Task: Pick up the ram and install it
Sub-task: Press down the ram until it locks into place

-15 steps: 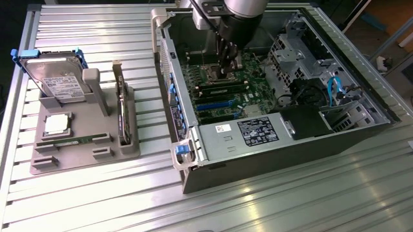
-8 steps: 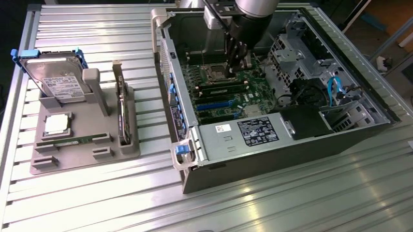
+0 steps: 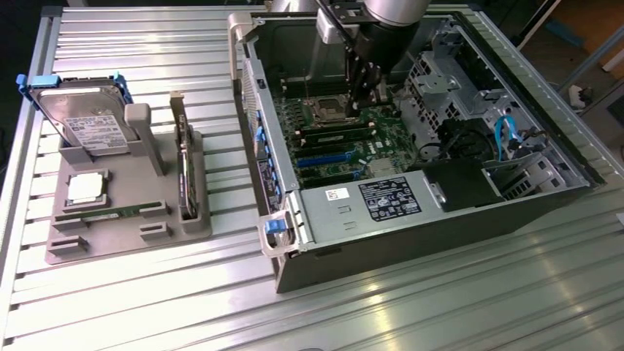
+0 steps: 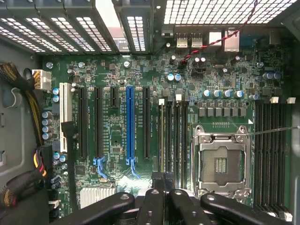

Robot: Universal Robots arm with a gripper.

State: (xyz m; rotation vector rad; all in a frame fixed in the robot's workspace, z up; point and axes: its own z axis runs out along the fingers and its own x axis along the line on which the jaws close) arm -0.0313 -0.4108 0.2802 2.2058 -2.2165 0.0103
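The ram [image 3: 109, 213] lies flat in a groove along the near edge of a grey holder tray [image 3: 127, 238], at the exterior view's left, as a thin green strip running left to right. It is well apart from the gripper [image 3: 369, 99], which is off to the right inside the open computer case [image 3: 410, 241]. The whole width of the tray and the case wall stand between them. Nothing touches the ram.

On the same tray, a square silver processor [image 3: 86, 188] rests just behind the ram. A hard drive [image 3: 83, 121] stands tilted in its blue-edged cradle at the far end. An expansion card [image 3: 183, 172] stands on edge along the tray's right side.

The jaws are clenched together, and no stick can be seen between them. In the wrist view the gripper [image 4: 165, 185] points down at the motherboard [image 4: 117, 75], with its dark fingers [image 4: 154, 201] pressed side by side just over the near end of the memory slots [image 4: 172, 136]. The open processor socket [image 4: 220, 161] lies just beside these slots. In the exterior view, the same slots [image 3: 337, 134] lie just near of the fingertips. I cannot tell whether the tips touch the board or whether the slots are filled.

Tray and case both sit on a ribbed metal table [image 3: 390, 314].
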